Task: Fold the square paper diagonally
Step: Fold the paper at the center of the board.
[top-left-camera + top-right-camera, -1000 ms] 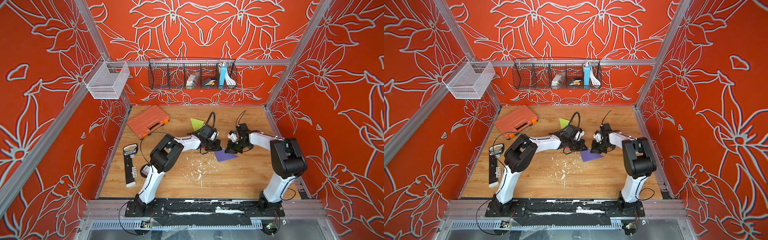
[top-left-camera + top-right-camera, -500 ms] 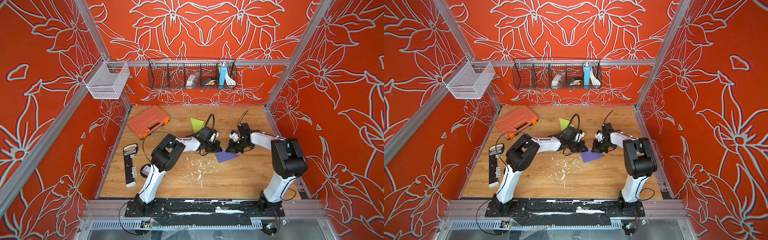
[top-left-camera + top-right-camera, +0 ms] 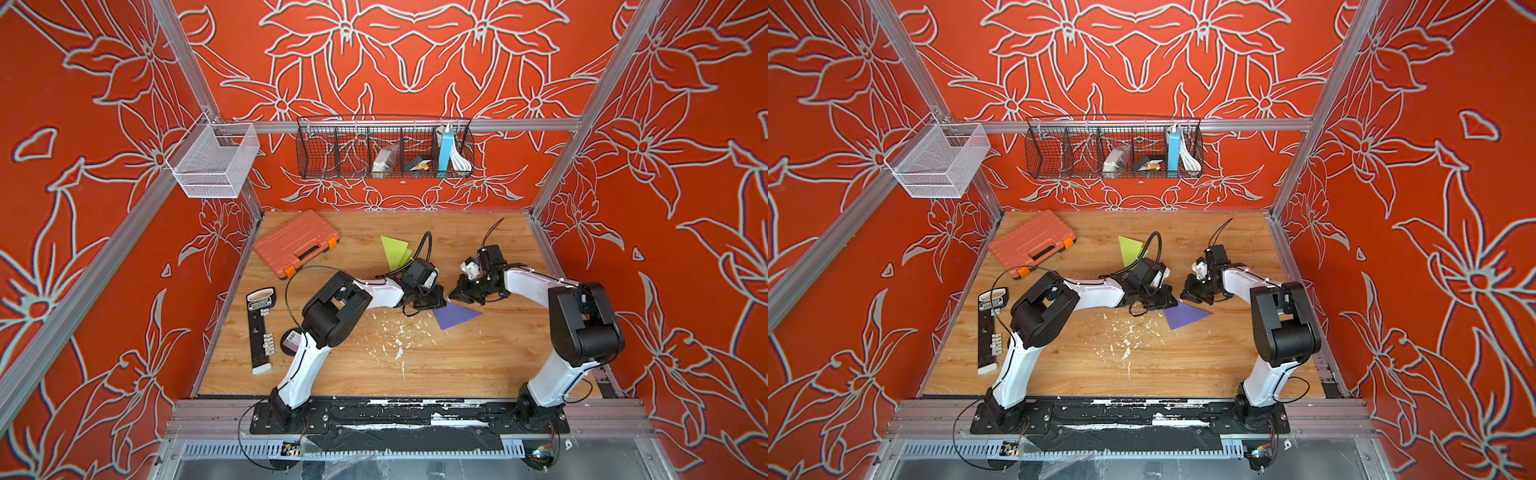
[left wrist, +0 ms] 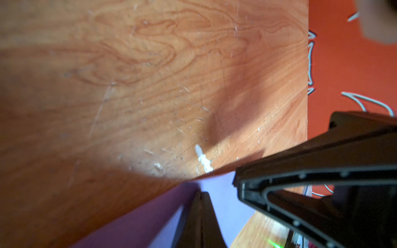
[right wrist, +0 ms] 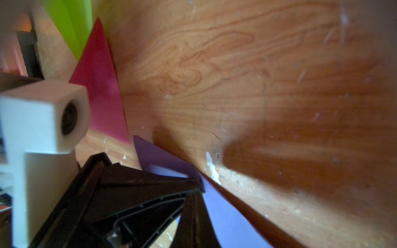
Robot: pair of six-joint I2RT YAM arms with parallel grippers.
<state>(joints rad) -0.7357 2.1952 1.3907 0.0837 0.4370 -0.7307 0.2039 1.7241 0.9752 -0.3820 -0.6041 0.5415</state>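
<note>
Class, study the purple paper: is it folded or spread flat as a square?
Folded. The purple paper lies as a triangle in both top views, and the right wrist view shows two overlapping layers.

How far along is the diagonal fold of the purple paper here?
Done: the purple paper already lies as a triangle on the table. In hand: the left gripper and right gripper, both shut; the right is lifted just above the paper, the left rests its tips on its edge, apparently pressing the crease. Left: finish pressing and pull away.
</note>
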